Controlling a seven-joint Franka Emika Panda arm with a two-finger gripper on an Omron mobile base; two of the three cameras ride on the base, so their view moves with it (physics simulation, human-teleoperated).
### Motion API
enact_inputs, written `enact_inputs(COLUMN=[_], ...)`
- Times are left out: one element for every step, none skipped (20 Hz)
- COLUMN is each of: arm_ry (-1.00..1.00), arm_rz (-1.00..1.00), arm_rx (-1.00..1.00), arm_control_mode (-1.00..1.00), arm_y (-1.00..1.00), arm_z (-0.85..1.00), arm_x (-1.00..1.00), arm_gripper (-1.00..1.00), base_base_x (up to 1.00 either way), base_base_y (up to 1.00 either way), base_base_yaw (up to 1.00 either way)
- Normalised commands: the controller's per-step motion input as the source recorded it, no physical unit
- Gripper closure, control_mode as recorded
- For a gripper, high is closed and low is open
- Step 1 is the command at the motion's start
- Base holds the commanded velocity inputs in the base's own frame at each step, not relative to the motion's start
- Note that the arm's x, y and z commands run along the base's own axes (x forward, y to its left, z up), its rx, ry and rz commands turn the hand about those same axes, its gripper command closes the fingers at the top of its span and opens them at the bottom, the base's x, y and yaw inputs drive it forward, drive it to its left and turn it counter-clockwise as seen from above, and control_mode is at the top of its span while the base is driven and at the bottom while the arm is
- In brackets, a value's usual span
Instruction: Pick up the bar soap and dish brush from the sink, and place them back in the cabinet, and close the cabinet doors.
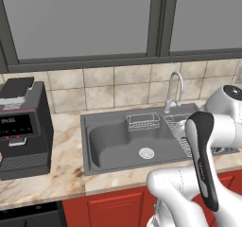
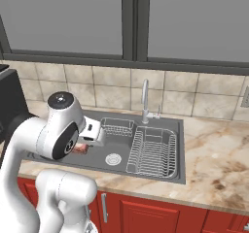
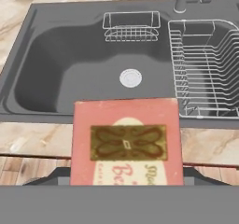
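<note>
Right, the bar soap sits huge in the hand view, its pinkish-red face with the gold-brown label turned up at the camera, held right at the gripper, whose dark finger tips flank its lower edge on both sides, so the tool is pinching the soap and has it up off the sink. Behind the soap lies the dark grey basin, the round white drain just past the soap's top edge, a small wire basket on the sink's far wall, and the big wire dish rack along the sink's right side. The silver faucet stands behind the sink at the tiled wall. In the right base view a scrap of red soap peeks out under the arm's round joint, over the sink's left part. The black coffee machine stands on the marble counter, left of the sink.
</note>
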Motion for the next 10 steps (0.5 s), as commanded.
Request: enact_inputs(arm_ry=[0.01,0.00,0.00,0.00,0.00,0.00,0.00,0.01,0.01,0.03], arm_rz=[0.00,0.00,0.00,0.00,0.00,0.00,0.00,0.00,0.00,-0.01], arm_rx=[0.00,0.00,0.00,0.00,0.00,0.00,0.00,0.00,0.00,0.00], arm_control_mode=[-1.00,-1.00,-1.00,-1.00,-1.00,-1.00,-1.00,-1.00,-1.00,-1.00], arm_y=[0.00,0.00,0.00,0.00,0.00,0.00,0.00,0.00,0.00,0.00], arm_z=[0.03,0.04,0.09,0.10,0.08,0.08,0.11,0.14,0.15,0.19], arm_x=[-0.09,-0.09,-0.10,-0.11,-0.09,-0.09,-0.09,-0.05,-0.04,-0.03], arm_gripper=[1.00,1.00,1.00,1.00,1.00,1.00,1.00,1.00,1.00,1.00], base_base_x=[0.00,0.00,0.00,0.00,0.00,0.00,0.00,0.00,0.00,0.00], base_base_y=[0.00,0.00,0.00,0.00,0.00,0.00,0.00,0.00,0.00,0.00], base_base_yaw=[0.00,0.00,0.00,0.00,0.00,0.00,0.00,0.00,0.00,0.00])
